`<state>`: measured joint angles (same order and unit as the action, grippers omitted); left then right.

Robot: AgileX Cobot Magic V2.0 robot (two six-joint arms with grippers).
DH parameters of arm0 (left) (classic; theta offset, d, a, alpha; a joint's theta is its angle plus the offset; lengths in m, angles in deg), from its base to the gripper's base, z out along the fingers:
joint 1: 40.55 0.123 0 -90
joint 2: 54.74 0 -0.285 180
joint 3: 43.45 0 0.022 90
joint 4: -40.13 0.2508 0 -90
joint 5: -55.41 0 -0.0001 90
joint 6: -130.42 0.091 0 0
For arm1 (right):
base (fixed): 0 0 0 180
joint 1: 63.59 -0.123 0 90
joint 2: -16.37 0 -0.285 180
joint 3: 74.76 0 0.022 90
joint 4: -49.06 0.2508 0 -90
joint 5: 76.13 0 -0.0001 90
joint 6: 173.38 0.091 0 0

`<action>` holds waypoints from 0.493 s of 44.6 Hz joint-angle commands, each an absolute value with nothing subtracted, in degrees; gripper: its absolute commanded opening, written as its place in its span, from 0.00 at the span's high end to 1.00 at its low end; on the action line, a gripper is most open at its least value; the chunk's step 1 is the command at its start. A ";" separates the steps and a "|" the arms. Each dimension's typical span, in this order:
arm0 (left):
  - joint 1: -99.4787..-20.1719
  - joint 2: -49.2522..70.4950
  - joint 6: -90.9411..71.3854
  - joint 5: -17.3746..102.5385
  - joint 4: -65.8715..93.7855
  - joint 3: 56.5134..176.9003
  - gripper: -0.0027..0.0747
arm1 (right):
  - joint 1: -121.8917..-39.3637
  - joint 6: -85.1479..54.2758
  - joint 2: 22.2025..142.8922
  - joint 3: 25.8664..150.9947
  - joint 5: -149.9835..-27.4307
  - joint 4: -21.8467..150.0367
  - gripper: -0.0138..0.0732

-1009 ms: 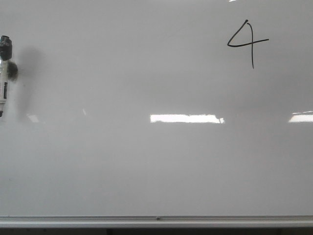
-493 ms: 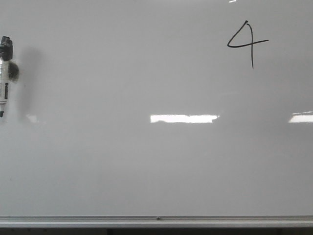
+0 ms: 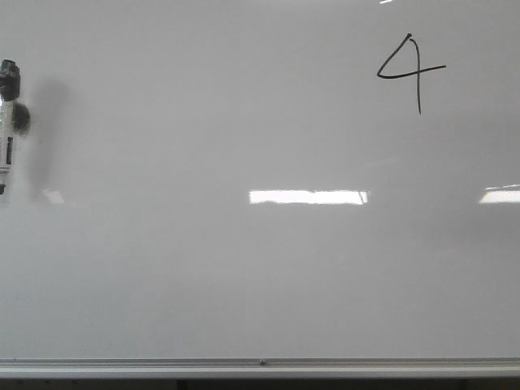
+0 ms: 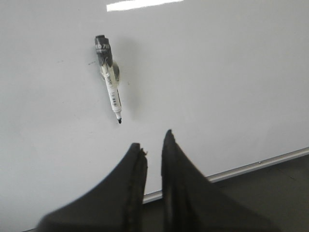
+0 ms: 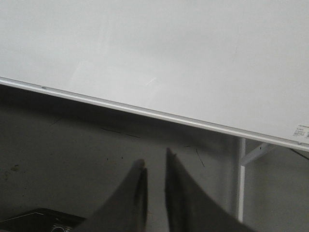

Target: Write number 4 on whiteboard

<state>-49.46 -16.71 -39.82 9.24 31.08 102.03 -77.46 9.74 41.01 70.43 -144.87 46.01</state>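
The whiteboard [image 3: 244, 268] fills the front view. The number 4 [image 3: 413, 71] is drawn in thin black line at its upper right. A black-capped marker [image 3: 6, 122] hangs on the board at the far left edge, tip down. In the left wrist view the marker [image 4: 110, 79] sticks to the board [image 4: 217, 72], apart from my left gripper [image 4: 152, 137], which is empty with its jaws only a narrow slit apart. My right gripper [image 5: 154, 155] is also empty and nearly closed, below the board [image 5: 169, 48]. Neither gripper shows in the front view.
A thin silver rail [image 3: 260, 366] runs along the board's bottom edge and shows in the right wrist view [image 5: 145, 112]. A white stand leg [image 5: 241, 179] drops below it over dark floor. A dark object [image 5: 29, 220] lies near the right gripper.
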 commanded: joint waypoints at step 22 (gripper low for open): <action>-49.77 -16.50 -40.36 14.83 29.91 103.50 0.99 | -77.15 9.03 41.84 71.59 -142.34 45.21 0.98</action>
